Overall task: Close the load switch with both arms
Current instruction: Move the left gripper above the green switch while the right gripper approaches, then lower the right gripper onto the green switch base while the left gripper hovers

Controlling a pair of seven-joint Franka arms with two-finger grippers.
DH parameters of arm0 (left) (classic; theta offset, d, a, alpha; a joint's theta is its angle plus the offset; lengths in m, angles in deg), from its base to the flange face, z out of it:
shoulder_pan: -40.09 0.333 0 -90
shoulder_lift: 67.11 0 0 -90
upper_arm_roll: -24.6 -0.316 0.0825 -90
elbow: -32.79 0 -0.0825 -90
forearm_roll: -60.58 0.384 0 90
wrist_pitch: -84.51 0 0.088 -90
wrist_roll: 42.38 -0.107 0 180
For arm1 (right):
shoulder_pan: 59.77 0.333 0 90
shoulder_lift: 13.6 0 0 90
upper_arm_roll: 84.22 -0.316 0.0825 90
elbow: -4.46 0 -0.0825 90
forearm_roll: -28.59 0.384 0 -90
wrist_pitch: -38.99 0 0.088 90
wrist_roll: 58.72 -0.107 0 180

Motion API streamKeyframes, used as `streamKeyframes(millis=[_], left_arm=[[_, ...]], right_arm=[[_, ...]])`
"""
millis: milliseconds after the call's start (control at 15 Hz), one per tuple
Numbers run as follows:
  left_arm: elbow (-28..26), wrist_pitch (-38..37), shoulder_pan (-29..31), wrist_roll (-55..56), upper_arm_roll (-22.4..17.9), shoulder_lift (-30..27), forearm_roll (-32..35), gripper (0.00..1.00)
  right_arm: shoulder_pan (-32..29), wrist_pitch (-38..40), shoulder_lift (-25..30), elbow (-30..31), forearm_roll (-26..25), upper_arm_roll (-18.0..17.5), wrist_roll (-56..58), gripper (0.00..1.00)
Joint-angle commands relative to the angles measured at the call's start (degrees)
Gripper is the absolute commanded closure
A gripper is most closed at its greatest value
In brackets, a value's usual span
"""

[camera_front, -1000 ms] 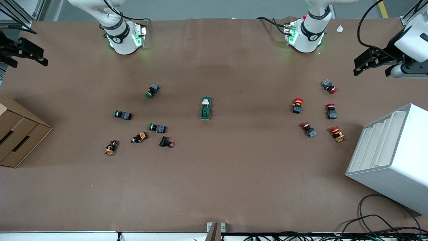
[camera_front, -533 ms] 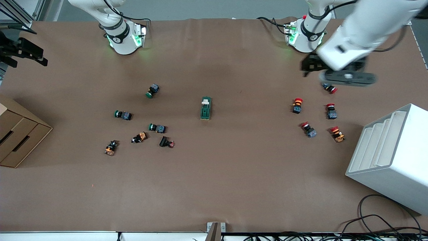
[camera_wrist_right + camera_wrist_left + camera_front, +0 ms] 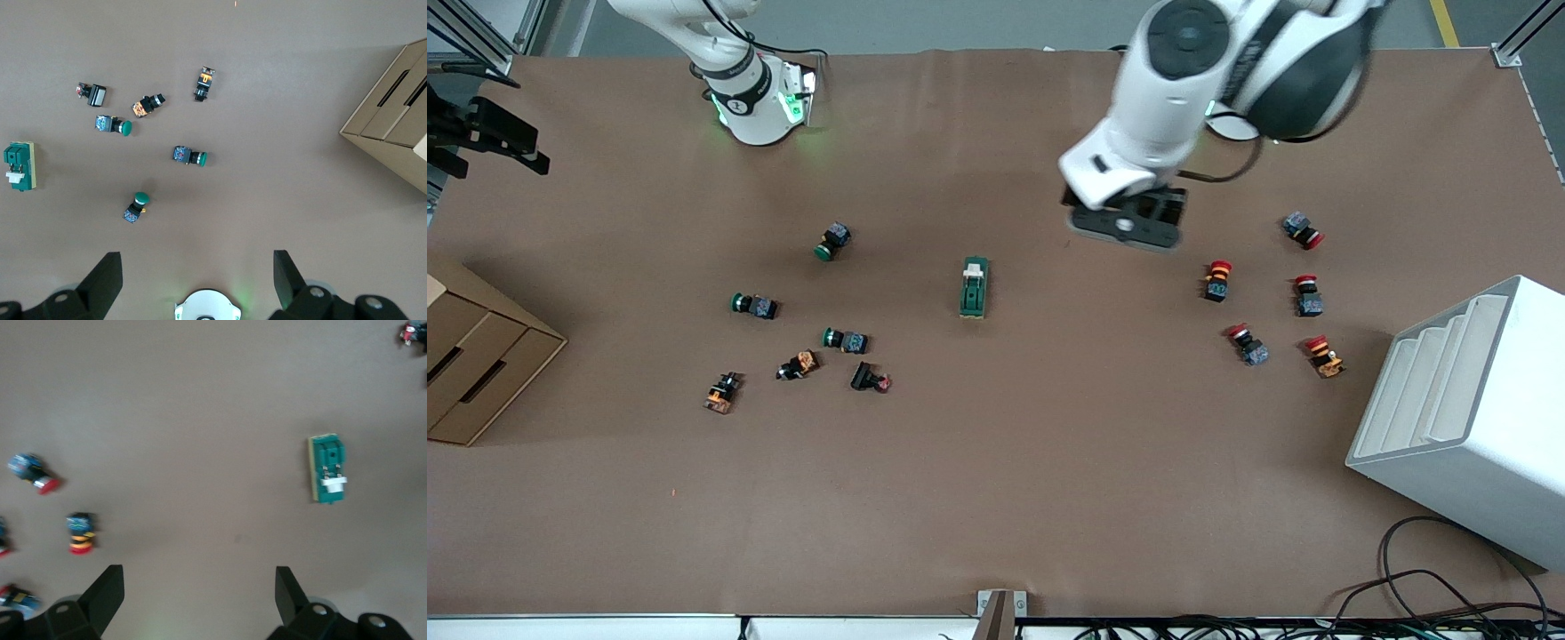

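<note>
The load switch [image 3: 974, 287] is a dark green block with a white lever at the end toward the robots' bases. It lies flat at the middle of the table. My left gripper [image 3: 1127, 224] hangs in the air over bare table between the switch and the red push buttons. In the left wrist view it is open [image 3: 197, 595] and empty, with the switch [image 3: 327, 477] apart from it. My right gripper [image 3: 482, 138] waits high at the right arm's end of the table, open [image 3: 197, 277] and empty. The right wrist view shows the switch [image 3: 20, 167] far off.
Several green and orange push buttons [image 3: 843, 340] lie toward the right arm's end. Several red ones [image 3: 1217, 279] lie toward the left arm's end. A cardboard box [image 3: 471, 356] and a white stepped rack [image 3: 1467, 418] stand at the table's two ends.
My left arm has swung in from the left arm's end of the table toward the middle, over the red buttons. The right arm and the switch have not moved.
</note>
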Motion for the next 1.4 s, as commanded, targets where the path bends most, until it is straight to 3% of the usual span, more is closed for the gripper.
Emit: streamKeyframes(millis=[0,400,733,867,1067,1333], left_arm=[[-0.88,2.23,-6.74,11.14,-0.05,2.42,5.17,0.0],[-0.88,8.9,-19.05,33.9,-0.05,12.52,16.42,0.0],[-0.88,13.48,-26.35,57.1,-0.05,22.02,34.87,0.01],[-0.88,13.57,-27.85,64.23,-0.05,24.57,41.29,0.02],[-0.88,13.75,-29.52,68.91,-0.05,25.99,45.17,0.03],[-0.88,16.56,-30.14,80.23,-0.05,29.23,55.0,0.03]], right_arm=[[-0.16,-0.34,0.01,0.01,0.28,-0.04,-0.03,0.0],[-0.33,-0.43,-8.85,-0.08,0.11,-0.04,0.5,0.0],[0.28,-3.15,-12.04,-0.79,-1.12,-0.04,-1.86,0.0],[1.24,-3.24,-12.91,-0.79,1.15,-0.21,-10.18,0.0],[4.23,-3.59,-14.58,-0.79,5.72,-0.3,-24.86,0.0],[10.02,-9.2,-16.34,1.32,9.59,-0.39,-39.98,0.0]])
